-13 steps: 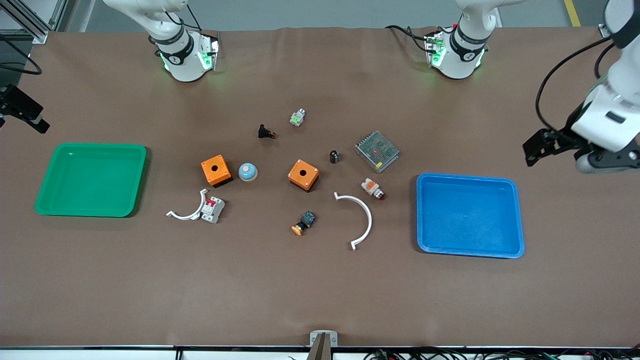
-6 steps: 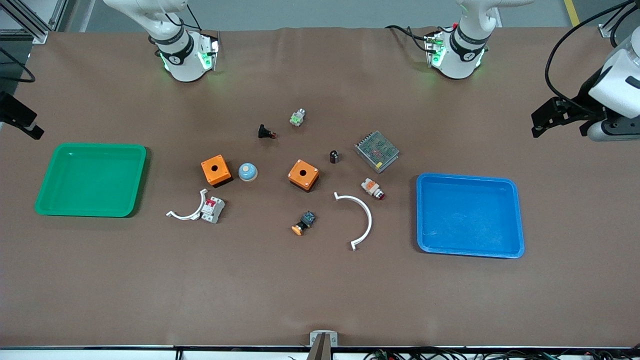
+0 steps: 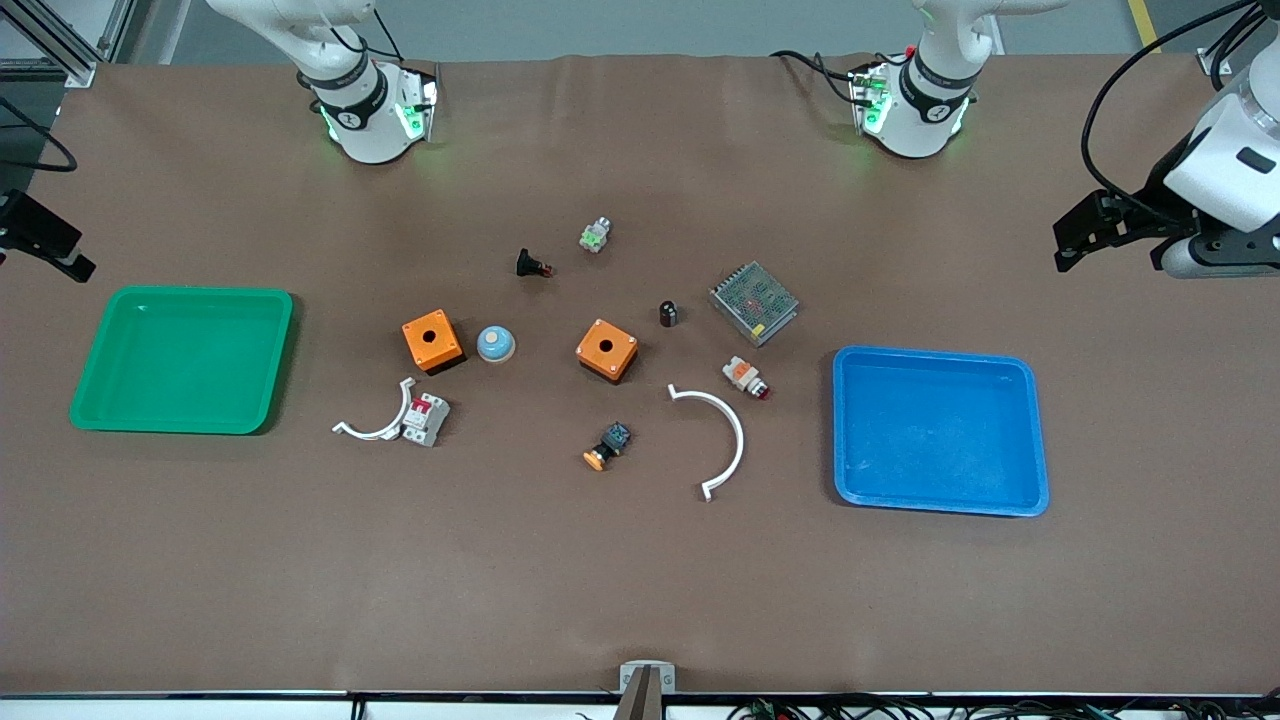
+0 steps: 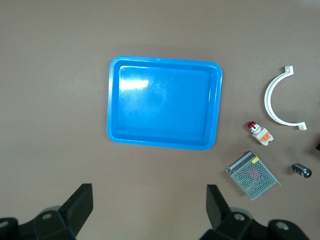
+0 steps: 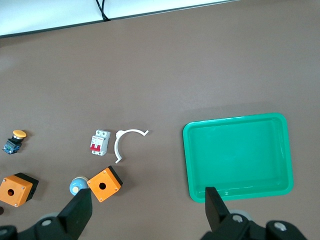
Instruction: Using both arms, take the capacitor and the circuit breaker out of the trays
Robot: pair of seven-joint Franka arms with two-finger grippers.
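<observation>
Left hand [image 3: 1075, 232] (fingers spread) over bare table, right hand [image 3: 45, 245] likewise

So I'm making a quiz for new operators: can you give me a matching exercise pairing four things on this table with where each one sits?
Things:
1. capacitor
2. breaker
3. blue tray
4. green tray

Places:
A. at the right arm's end of the table
B. beside a small white curved clip
C. beside the metal mesh box
D. at the left arm's end of the table

Pairs: 1-C, 2-B, 3-D, 4-A
</observation>
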